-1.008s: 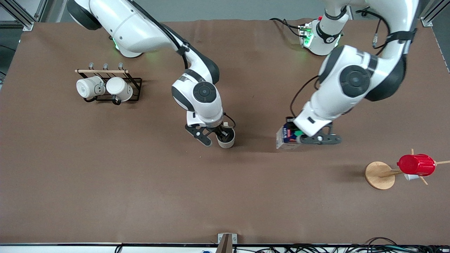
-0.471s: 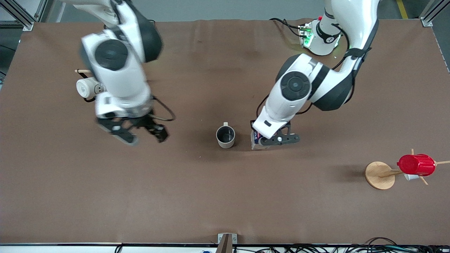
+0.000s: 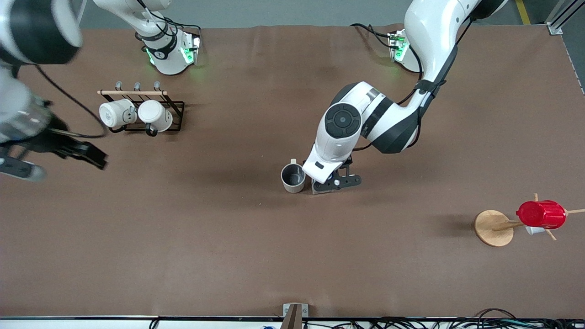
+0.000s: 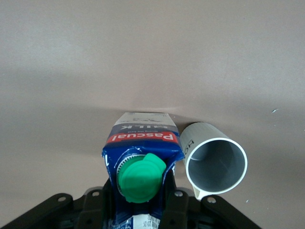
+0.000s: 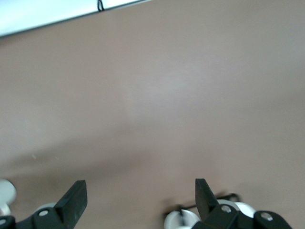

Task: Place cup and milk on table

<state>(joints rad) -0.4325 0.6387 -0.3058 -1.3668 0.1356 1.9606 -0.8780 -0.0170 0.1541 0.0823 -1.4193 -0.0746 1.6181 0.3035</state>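
Front view shows the cup [image 3: 293, 178] standing free on the worktop [image 3: 228, 246], so this half seems done. The left hand [image 3: 330, 185] grips the milk [image 4: 141, 157] just beside the cup; release remains. The right hand [image 3: 55, 157] hangs open near the worktop's right-arm end.

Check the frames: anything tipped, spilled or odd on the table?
Nothing stands out. The off-white ceramic mug with grey interior stands upright and empty on the brown table. The blue and white milk carton is upright beside it, capped, in the left gripper. The right gripper, jaws open, is empty.
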